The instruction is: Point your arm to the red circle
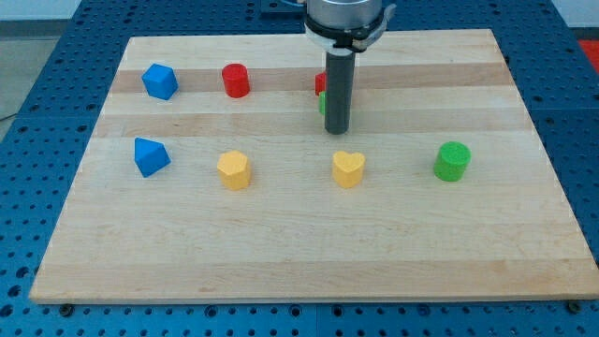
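Note:
The red circle [235, 80] is a short red cylinder near the view's top, left of centre, on the wooden board [309, 253]. My tip [337, 131] is the lower end of the dark rod hanging from the arm at the view's top centre. It stands well to the right of the red circle and a little lower. A red block [320, 82] and a green block [321, 102] are partly hidden behind the rod, just left of it; their shapes cannot be made out.
A blue block [160, 81] lies left of the red circle, another blue block [150, 156] below it. A yellow block [234, 170] and a yellow heart [348, 169] lie in the lower row. A green cylinder [452, 161] sits at the right.

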Controlling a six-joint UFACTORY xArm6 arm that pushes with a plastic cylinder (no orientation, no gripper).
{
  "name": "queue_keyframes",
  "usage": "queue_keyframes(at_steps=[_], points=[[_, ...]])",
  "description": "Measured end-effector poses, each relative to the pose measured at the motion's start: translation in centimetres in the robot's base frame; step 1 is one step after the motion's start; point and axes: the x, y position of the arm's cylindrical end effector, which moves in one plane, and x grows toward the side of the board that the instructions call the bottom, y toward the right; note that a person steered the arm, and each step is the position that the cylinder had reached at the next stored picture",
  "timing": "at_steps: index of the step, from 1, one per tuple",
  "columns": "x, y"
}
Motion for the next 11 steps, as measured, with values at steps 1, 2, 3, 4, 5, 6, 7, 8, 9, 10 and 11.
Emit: queue_keyframes(at_steps=[1, 2, 3, 4, 5, 6, 7, 8, 9, 10, 11], points=[[1.0, -4.0], [0.8, -10.5], [-0.5, -17.0], [-4.7, -20.8], [-10.3, -20.5], [-12.6, -17.2], [-10.2, -19.0], [-7.3, -20.3], [-8.3, -16.5], [-12.1, -11.6], [-11.1, -12.4]])
